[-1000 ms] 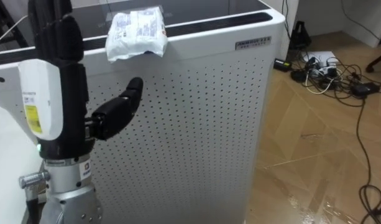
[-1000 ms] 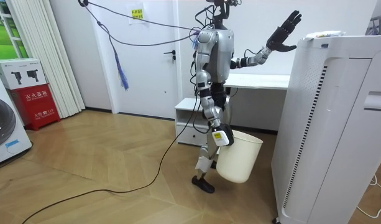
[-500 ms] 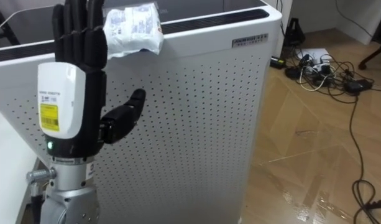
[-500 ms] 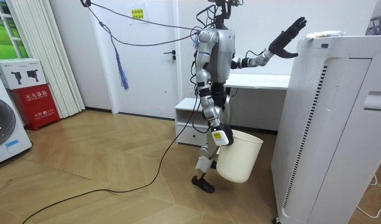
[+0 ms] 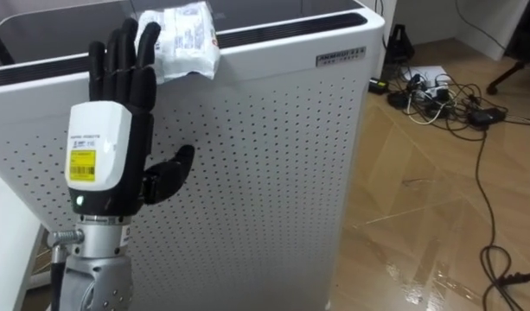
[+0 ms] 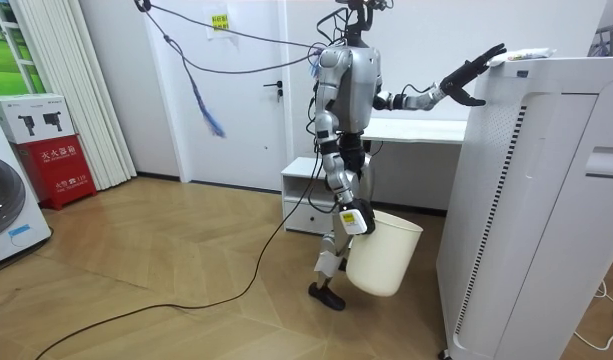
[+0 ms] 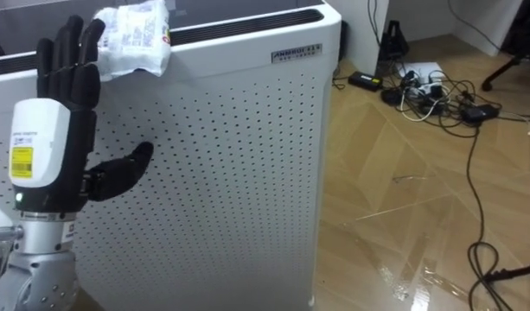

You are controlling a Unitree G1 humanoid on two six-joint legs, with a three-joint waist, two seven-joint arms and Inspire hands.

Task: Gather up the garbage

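Garbage wrapper (image 5: pixel 180 39) atop perforated cabinet (image 5: pixel 273 155), left hand (image 5: pixel 109 151) just beside it, fingers (image 5: pixel 126 62) straight, cables (image 5: pixel 446 95) on floor (image 5: pixel 420 225)

Left hand (image 5: pixel 105 151) — fingers straight, thumb out — has advanced and lowered; the crumpled white packet (image 5: pixel 185 39), earlier well ahead, now lies at its fingertips (image 5: pixel 130 47).

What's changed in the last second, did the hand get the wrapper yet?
The open left hand has swung forward to the edge of the wrapper on the white unit; nothing grasped yet. Wrapper unmoved; the bucket still hangs at the right hand.
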